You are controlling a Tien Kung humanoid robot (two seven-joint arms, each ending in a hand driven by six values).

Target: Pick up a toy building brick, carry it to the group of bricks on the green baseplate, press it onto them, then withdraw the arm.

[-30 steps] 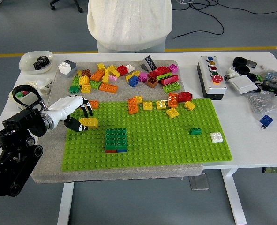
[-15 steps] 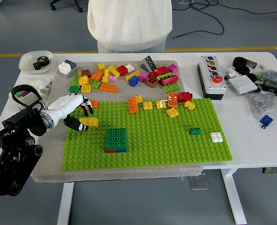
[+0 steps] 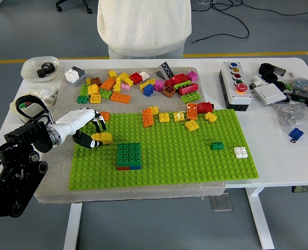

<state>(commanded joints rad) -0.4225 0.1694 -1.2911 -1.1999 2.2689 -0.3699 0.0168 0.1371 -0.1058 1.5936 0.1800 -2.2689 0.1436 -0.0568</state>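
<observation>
My left hand (image 3: 95,134), white with black fingertips, reaches in from the left over the left edge of the green baseplate (image 3: 195,156). Its fingers curl over a yellow brick (image 3: 103,138) and the thumb sits against the brick's left side; the brick is low on the plate. A block of green bricks (image 3: 128,154) on a red and blue layer stands on the plate just to the right and nearer me. Loose bricks (image 3: 138,86) lie in a pile on the grey mat behind the plate. My right arm is out of view.
Several bricks (image 3: 177,114) line the plate's far edge; a small green brick (image 3: 217,146) and a white one (image 3: 241,152) sit at its right. A button box (image 3: 235,83) and clutter fill the right. A person in white (image 3: 143,26) stands at the far side, hands unseen.
My left hand has shifted slightly right and closed more around the yellow brick, which has moved a little to the right with it.
</observation>
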